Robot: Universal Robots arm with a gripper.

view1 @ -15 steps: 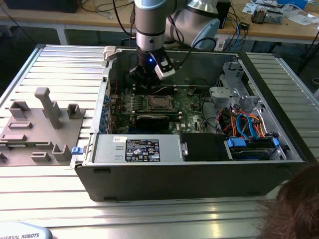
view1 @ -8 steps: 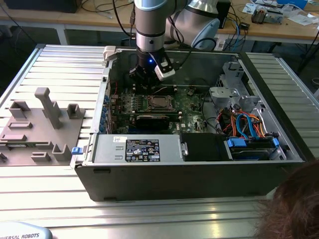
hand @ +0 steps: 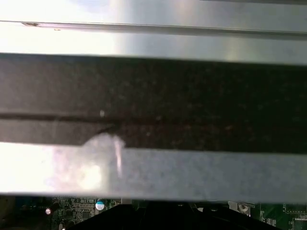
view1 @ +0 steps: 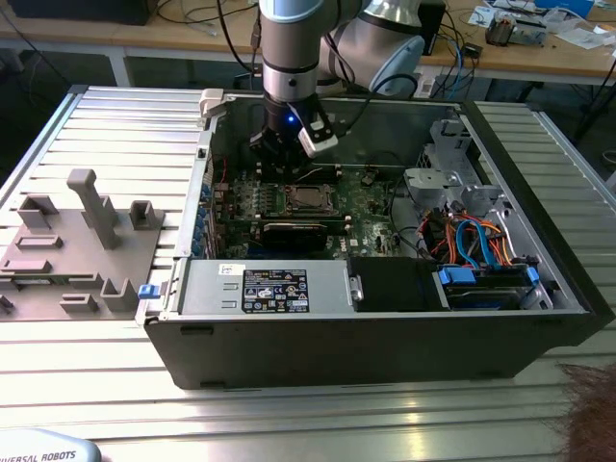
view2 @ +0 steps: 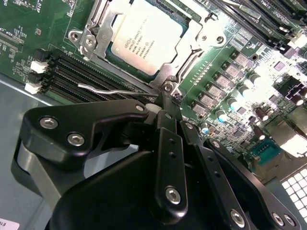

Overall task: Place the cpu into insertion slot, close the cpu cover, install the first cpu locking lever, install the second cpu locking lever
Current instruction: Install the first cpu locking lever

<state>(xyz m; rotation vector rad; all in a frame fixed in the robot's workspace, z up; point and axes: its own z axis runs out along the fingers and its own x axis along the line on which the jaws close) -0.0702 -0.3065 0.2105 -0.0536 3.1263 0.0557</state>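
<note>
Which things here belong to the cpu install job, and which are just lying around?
Job:
cpu in the insertion slot
cpu cover closed
locking lever
end effector

Lying about:
grey fixture block
power supply
drive cables

A ribbed aluminium table (view1: 115,404) carries the open black computer case (view1: 385,342) (lying on its side) and a grey fixture block (view1: 72,255).

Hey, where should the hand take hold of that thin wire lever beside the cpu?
The lever is probably best taken at its bent free end, away from the cpu. It is a thin wire running over the memory slots, so come from above and pinch across it.
</note>
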